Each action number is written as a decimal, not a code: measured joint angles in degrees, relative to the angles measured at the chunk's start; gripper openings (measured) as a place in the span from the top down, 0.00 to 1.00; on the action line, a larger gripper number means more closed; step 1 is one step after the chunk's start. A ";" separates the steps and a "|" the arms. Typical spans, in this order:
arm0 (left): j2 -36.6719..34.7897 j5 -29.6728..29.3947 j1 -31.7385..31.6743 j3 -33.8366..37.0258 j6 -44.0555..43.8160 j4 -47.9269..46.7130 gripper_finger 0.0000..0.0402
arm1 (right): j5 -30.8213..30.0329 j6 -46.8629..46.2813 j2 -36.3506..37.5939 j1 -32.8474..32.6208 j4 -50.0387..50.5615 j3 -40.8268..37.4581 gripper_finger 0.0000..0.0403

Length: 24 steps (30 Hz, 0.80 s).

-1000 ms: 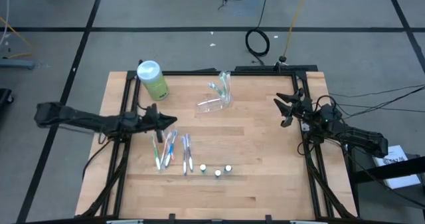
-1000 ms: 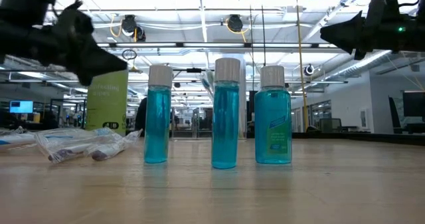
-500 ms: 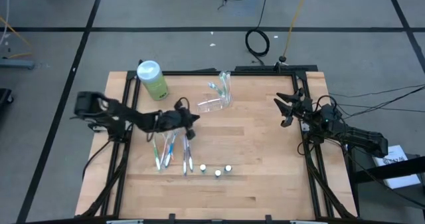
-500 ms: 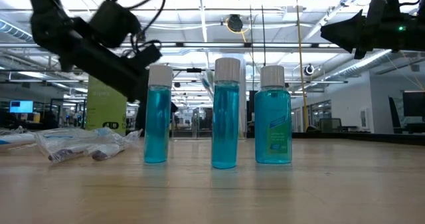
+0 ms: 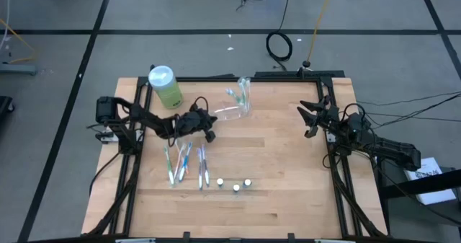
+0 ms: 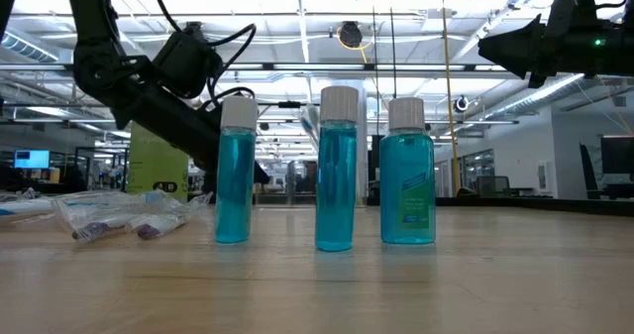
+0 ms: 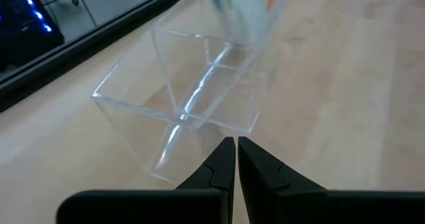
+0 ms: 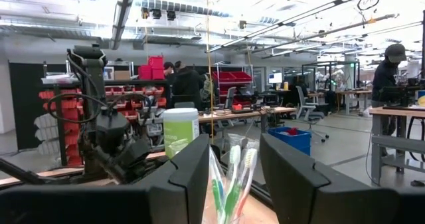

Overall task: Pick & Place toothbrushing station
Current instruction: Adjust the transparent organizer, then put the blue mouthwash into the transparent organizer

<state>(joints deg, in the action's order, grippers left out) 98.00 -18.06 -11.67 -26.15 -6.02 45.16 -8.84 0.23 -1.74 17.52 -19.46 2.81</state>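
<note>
1. Toothbrushing station [image 5: 232, 113] first: the clear plastic holder stands upright in the upper middle of the overhead frame, on the wooden table [image 5: 288, 192], toward the table's far edge.
2. In it, at its upper right, toothbrushes [image 5: 242, 94] stand upright.
3. In my left wrist picture the station [image 7: 182, 91] fills the upper centre, its open compartments showing, with toothbrushes in the far one and nothing in the nearer ones that I can make out.
4. My left gripper [image 5: 209, 123] sits just left of the station in the overhead frame, fingers pressed together and holding nothing; in the wrist picture the two dark tips [image 7: 236, 154] point at the holder's lower edge, close to it, and I cannot tell if they touch.
5. Below my left gripper in the overhead frame, loose wrapped toothbrushes [image 5: 186, 164] lie on the wood.
6. Lower still, three small blue bottles with white caps [image 5: 234, 184] stand in a row; in the table-level picture they fill the centre [image 6: 337, 170].
7. A light-green bottle with a white cap [image 5: 165, 86] stands at the table's upper left corner.
8. My right gripper [image 5: 312, 120] hangs over the table's right edge, well apart from the station, fingers partly spread and empty.
</note>
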 joint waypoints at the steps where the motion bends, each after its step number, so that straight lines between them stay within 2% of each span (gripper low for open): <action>1: 0.00 0.00 -0.44 0.00 0.10 0.00 0.94 | 0.02 0.00 0.00 0.00 0.00 0.00 0.69; 10: 0.00 0.02 -3.87 0.00 0.33 0.03 0.94 | 0.06 0.00 0.00 0.00 0.02 0.00 0.69; 14: -0.97 -0.02 -3.00 0.02 1.60 0.10 0.94 | 0.08 0.00 0.00 0.00 0.04 0.00 0.69; 20: -11.19 -0.53 2.33 0.02 7.39 -1.53 0.94 | 1.05 -0.04 0.00 0.01 1.01 0.00 0.69; 22: -16.57 -0.59 4.69 0.02 8.50 -4.68 0.94 | 4.83 -0.87 -0.01 0.02 1.48 0.00 0.69; 24: -22.02 -0.58 7.16 0.19 8.79 -10.47 0.94 | 11.19 -2.58 -0.56 -0.08 0.60 0.00 0.69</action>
<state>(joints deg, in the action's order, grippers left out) 75.97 -18.64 -4.51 -25.96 2.76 34.69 2.35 -2.35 -2.29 17.44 -18.87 2.81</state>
